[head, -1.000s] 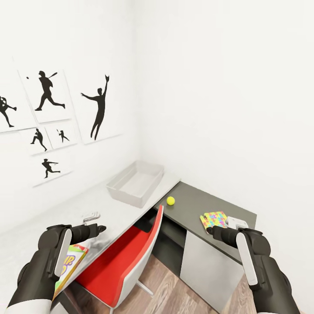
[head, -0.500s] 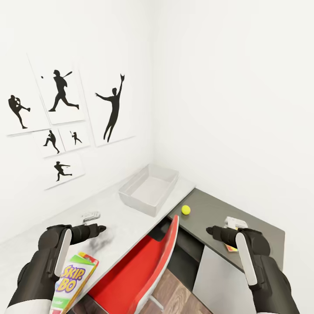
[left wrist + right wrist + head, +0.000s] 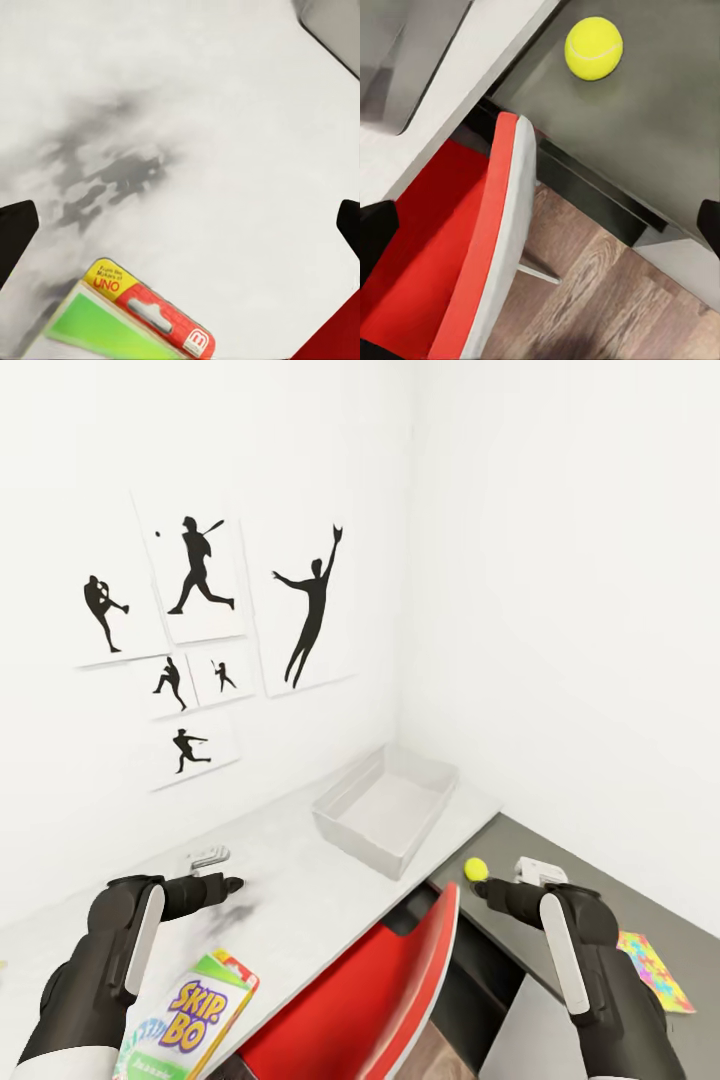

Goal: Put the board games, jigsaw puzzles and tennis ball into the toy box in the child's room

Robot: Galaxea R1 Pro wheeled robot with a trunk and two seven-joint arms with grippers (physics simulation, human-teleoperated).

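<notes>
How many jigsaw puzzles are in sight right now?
1. The jigsaw puzzle lies flat on the dark grey side unit, at the head view's lower right, partly behind the right arm. A second one may be hidden or out of frame.

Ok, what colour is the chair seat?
Red, with a light grey outer shell; the chair shows best in the right wrist view.

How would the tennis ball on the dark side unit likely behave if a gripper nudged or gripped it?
The tennis ball is round and sits free on the flat dark top, so a nudge would probably roll it. Its curved sides may slip from an off-centre pinch.
</notes>
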